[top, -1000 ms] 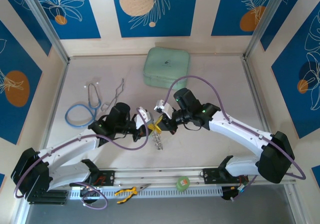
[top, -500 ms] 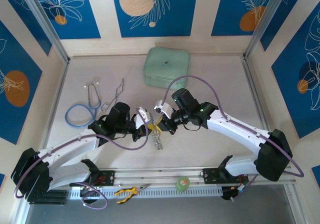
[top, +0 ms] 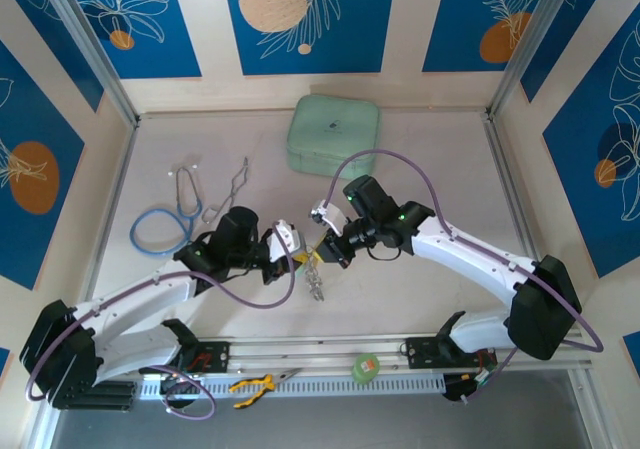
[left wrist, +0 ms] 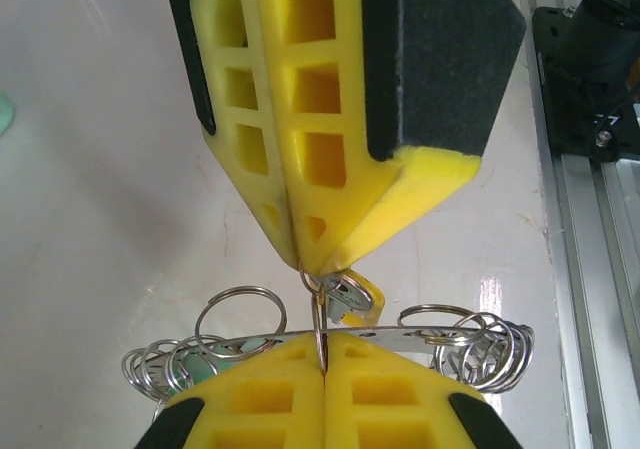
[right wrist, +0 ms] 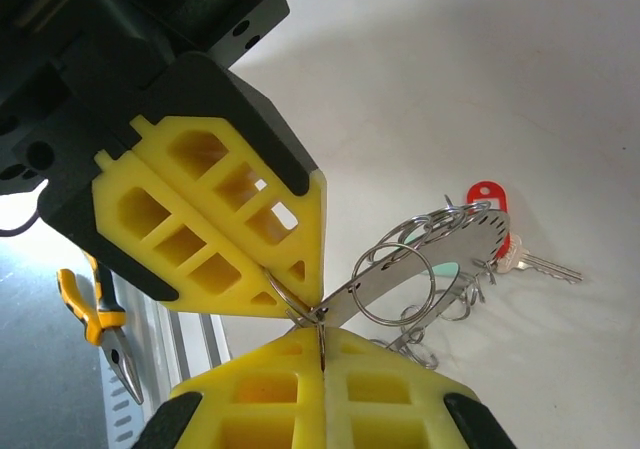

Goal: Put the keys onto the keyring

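Observation:
The keyring (left wrist: 415, 337), a flat silvery band hung with many small loops, hangs between my two grippers just above the table (top: 315, 281). My left gripper (left wrist: 322, 369) is shut on one upright loop of it. My right gripper (left wrist: 312, 264) comes in from above, shut on thin metal right at that loop. From the right wrist, my right gripper (right wrist: 322, 354) pinches a thin metal edge, tip to tip with the left gripper (right wrist: 300, 304). A red-headed key (right wrist: 488, 201) lies behind the keyring (right wrist: 440, 254), and a green head (right wrist: 446, 269) shows through the loops.
A mint-green case (top: 333, 134) sits at the back. A blue stethoscope (top: 165, 219) and a bent wire piece (top: 232, 194) lie at the left. Yellow pliers (top: 255, 382) and a green tape roll (top: 365, 367) rest on the near rail.
The right gripper has edged a little left and back, still at the left gripper's tip. The yellow of the grippers' fingers shows less from above. Both grippers stay shut.

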